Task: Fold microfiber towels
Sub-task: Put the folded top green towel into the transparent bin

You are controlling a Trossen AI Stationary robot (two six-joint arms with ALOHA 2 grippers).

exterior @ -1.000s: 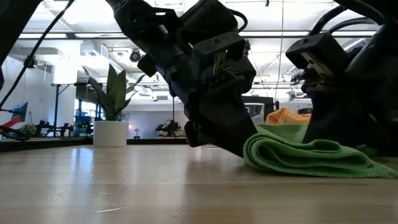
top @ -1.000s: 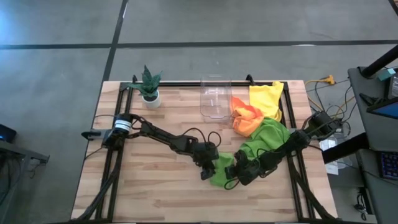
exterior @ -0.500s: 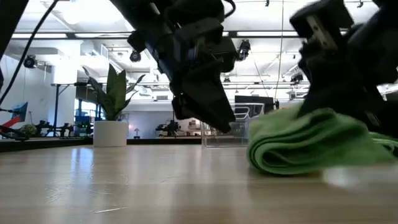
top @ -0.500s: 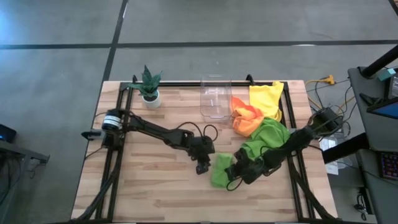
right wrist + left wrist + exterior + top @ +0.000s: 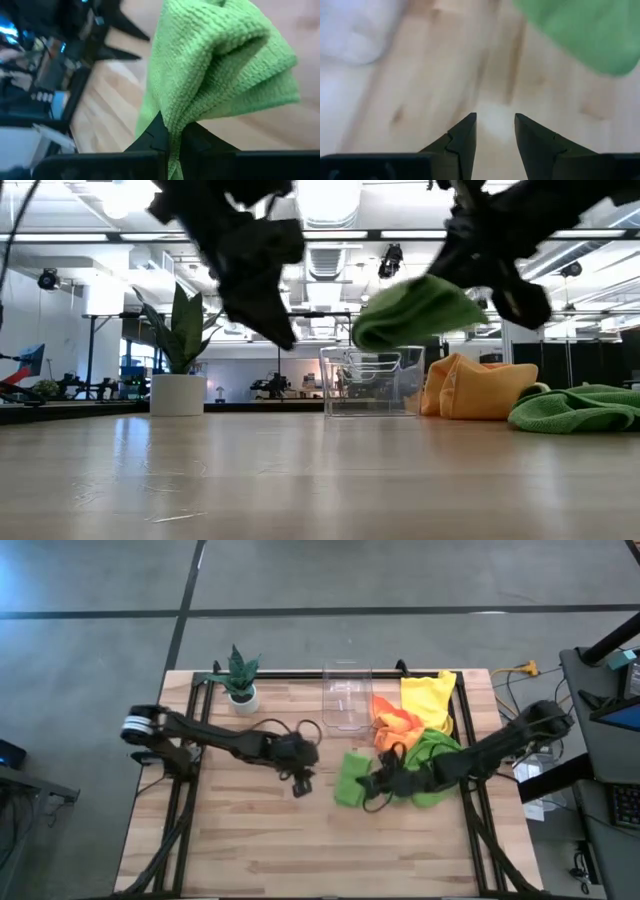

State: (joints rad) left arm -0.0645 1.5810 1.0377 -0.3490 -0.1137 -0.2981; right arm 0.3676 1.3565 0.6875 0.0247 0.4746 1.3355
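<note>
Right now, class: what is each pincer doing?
Left pincer: open, holding nothing, above the bare table.
Right pincer: shut on the folded green towel, lifted off the table.

Grey concrete floor (image 5: 90, 600) around the table, bright ceiling lights (image 5: 330, 198) overhead.

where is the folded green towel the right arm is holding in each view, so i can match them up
High view: the folded green towel sits mid-table, beside the right hand.
Low view: it hangs in the air, upper middle, above the clear bin.
Left wrist view: a green patch at the upper right corner.
Right wrist view: it fills the centre, pinched by that hand's fingers.
Shared landmark: the clear bin, seen in the high and low views.
</note>
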